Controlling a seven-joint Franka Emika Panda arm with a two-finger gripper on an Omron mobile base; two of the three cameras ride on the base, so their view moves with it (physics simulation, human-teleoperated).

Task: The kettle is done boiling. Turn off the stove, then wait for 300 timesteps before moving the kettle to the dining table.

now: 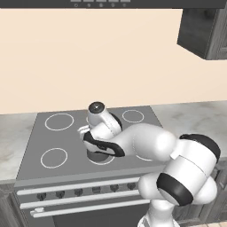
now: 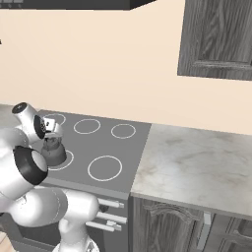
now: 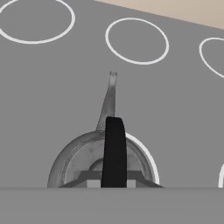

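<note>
The small dark grey kettle [image 3: 72,159] sits on the front middle burner ring of the flat grey stove [image 3: 52,96], its spout [image 3: 109,98] pointing toward the back burners. My gripper [image 3: 114,183] reaches down over it, shut on the kettle's thin black arched handle [image 3: 114,148]. From the right base view the kettle [image 2: 53,153] stands just under the hand, with the gripper [image 2: 50,138] at its top. From the left, the arm covers most of the kettle [image 1: 96,156]. All rings on the stove [image 1: 71,137] are white; none glows red. A row of dark knobs [image 1: 77,192] lines the stove front. The dining table is out of view.
Pale marble counters flank the stove, a wide one to the right [image 2: 197,167] and a narrow one to the left [image 1: 11,133]. A dark wood wall cabinet [image 2: 216,39] hangs above the right counter. A range hood [image 1: 102,3] hangs over the cooktop.
</note>
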